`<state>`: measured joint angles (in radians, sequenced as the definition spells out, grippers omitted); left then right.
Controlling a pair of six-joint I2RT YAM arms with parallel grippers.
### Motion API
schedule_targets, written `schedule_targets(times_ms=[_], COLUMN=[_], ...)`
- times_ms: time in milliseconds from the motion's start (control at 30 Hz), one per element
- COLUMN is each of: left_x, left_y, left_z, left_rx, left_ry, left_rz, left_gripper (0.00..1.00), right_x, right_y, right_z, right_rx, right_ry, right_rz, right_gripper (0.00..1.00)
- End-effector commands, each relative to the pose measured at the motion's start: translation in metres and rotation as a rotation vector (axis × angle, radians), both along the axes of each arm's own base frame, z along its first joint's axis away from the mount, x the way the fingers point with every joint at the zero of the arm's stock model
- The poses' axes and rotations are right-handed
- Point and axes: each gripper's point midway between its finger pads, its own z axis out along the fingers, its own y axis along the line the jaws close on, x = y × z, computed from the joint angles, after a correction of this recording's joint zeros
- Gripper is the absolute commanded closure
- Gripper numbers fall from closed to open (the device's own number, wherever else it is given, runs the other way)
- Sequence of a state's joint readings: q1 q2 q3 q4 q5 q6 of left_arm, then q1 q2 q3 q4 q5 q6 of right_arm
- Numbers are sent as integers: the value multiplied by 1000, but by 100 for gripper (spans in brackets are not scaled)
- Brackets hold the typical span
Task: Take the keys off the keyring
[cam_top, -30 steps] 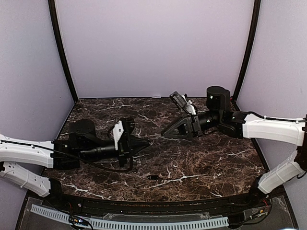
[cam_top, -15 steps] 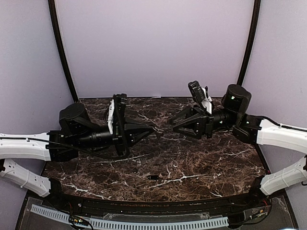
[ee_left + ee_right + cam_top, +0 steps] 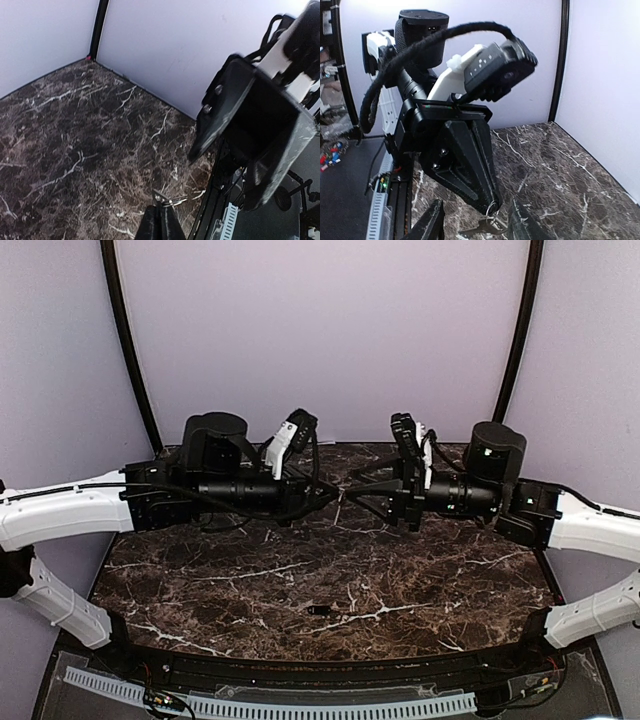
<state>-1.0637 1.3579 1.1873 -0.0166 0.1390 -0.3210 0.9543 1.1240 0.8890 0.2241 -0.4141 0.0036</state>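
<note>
Your black, wedge-shaped left fingers (image 3: 470,175) clench a thin wire keyring (image 3: 493,206). Its dangling silvery key (image 3: 482,229) shows in the wrist views, between your released right fingers (image 3: 432,222). Both arms have risen since earlier. A loose dark key (image 3: 320,610) stays on the marble table (image 3: 450,580).

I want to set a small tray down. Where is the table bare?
Bare marble lies left and right of the loose key, near the front of the table. It is crowded above the back centre, where the left gripper, shut on the keyring, meets the right gripper.
</note>
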Motion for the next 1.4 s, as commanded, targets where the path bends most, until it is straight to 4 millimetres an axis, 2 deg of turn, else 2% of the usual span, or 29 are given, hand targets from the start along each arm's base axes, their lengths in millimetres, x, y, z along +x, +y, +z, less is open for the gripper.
schedule_targets(times_ms=[0, 100, 433, 533, 700, 967, 1167, 1233, 1367], left_x=[1, 0, 5, 5, 3, 1, -5, -8, -9], left_y=[7, 5, 5, 5, 4, 7, 13, 16, 28], left_z=[-22, -24, -31, -31, -30, -33, -33, -29, -18], left_rx=[109, 118, 165, 167, 169, 170, 117, 87, 10], left_ry=[84, 92, 84, 79, 68, 53, 66, 67, 66], left_rz=[26, 11, 28, 22, 9, 1, -9, -20, -24], left_gripper=[100, 100, 100, 100, 100, 99, 57, 50, 45], right_x=[5, 10, 8, 12, 19, 24, 21, 20, 16], right_y=[0, 3, 19, 21, 22, 20, 19, 19, 16], right_z=[-7, -16, -47, -49, -51, -54, -44, -41, -34], right_rx=[-128, -199, -324, -333, -345, -321, -224, -202, -151], right_ry=[-85, -96, 3, 15, 17, 14, 29, 32, 46], right_rz=[-54, -74, -15, -33, -63, -104, -103, -99, -67], right_gripper=[60, 67, 70, 78, 100, 100, 100, 100, 100])
